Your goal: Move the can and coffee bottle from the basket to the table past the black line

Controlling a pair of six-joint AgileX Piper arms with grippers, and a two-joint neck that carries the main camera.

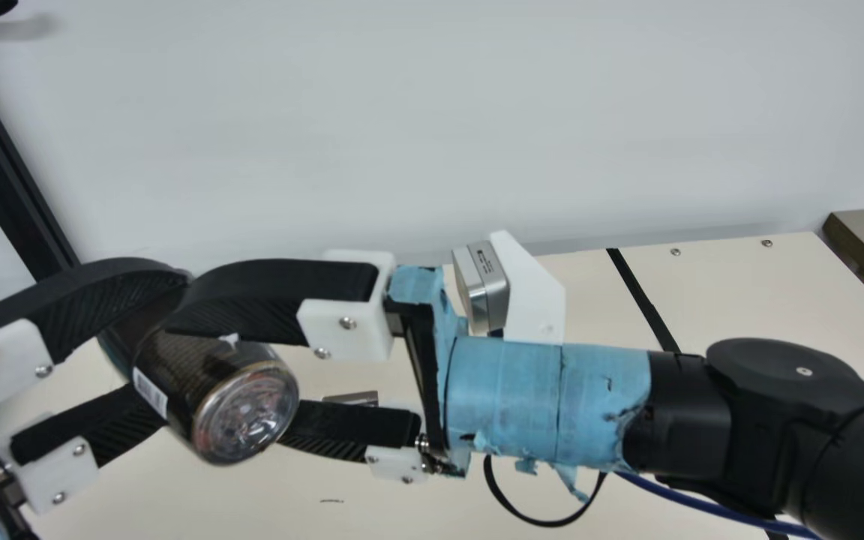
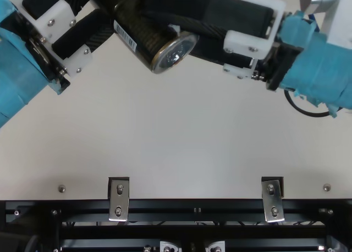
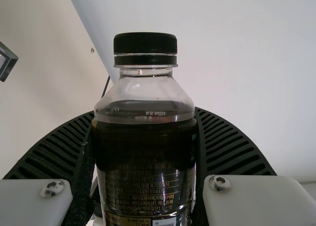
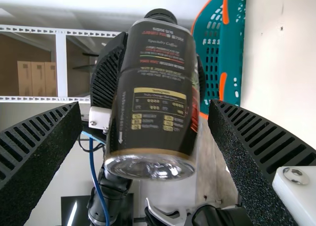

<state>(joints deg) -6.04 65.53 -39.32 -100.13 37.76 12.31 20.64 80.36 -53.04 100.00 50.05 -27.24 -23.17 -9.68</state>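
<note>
Left claw (image 3: pixel 145 112) clamps the coffee bottle (image 3: pixel 144 152); right claw (image 4: pixel 144 104), spread around it, should close squarely before left releases.

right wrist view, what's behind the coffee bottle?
Past its edges: part of the teal basket on one side, a white shelf frame with brown boxes on the other. Whatever is directly behind the coffee bottle is covered; can't tell.

1. Main cam: faces far wall (image 1: pixel 402 135) over table (image 1: pixel 747 292).
2. Top cam: above, steeply down, near edge (image 2: pixel 192 199) incl.
3. L wrist cam: v. close on coffee bottle (image 3: pixel 145 162).
4. R wrist cam: close too, faces L, basket (image 4: pixel 232 53) bhd.
5. All 4 share bottle.
</note>
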